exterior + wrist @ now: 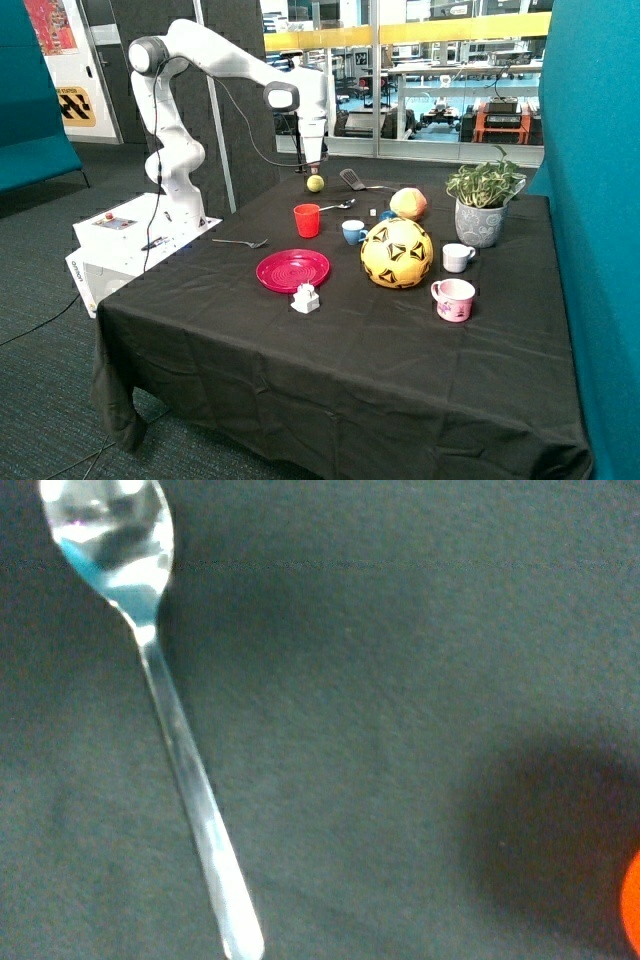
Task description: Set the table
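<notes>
A fork (240, 243) lies near the black tablecloth's (330, 380) edge beside a red plate (292, 270), with a small white object (305, 298) just in front of the plate and a red cup (307, 220) behind it. The Franka arm's gripper (314, 158) hangs above a spoon, and whether it is open or closed cannot be told. Further along lie a small yellow-green ball, a spatula (352, 180), a blue cup (353, 232), a yellow football (397, 253), white and pink cups (454, 299) and a potted plant (484, 205).

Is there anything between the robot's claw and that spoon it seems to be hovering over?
Nothing visible. The gripper hangs above the table's far side, and the wrist view shows the spoon on bare black cloth. The red cup stands off to one side.
</notes>
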Robot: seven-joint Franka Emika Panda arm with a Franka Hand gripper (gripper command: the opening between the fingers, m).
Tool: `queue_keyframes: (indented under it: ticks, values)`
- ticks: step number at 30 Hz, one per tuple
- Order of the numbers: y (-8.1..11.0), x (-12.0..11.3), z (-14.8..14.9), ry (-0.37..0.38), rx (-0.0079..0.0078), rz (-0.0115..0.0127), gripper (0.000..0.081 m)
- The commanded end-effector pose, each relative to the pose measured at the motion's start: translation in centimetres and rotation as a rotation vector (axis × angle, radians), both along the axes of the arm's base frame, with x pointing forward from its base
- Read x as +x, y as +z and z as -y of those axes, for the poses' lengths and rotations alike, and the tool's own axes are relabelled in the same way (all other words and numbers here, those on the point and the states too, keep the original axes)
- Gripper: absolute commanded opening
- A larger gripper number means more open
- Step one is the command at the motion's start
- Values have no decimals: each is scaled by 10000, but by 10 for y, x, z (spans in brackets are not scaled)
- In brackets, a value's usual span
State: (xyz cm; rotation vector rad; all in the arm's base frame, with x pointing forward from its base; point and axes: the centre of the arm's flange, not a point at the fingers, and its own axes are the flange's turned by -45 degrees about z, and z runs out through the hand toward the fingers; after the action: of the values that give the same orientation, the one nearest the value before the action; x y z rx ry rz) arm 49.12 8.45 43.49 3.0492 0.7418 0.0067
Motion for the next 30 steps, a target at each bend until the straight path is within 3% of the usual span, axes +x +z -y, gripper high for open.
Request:
queue_keyframes:
  ticks: [1,6,11,30]
  values:
    - [-5,2,-21,539,22,-50,419]
    - [-13,3,-27,571,22,-50,519]
    - [-23,2,-35,679,22,-50,553]
    - [-50,-3,-67,1189,20,-51,517]
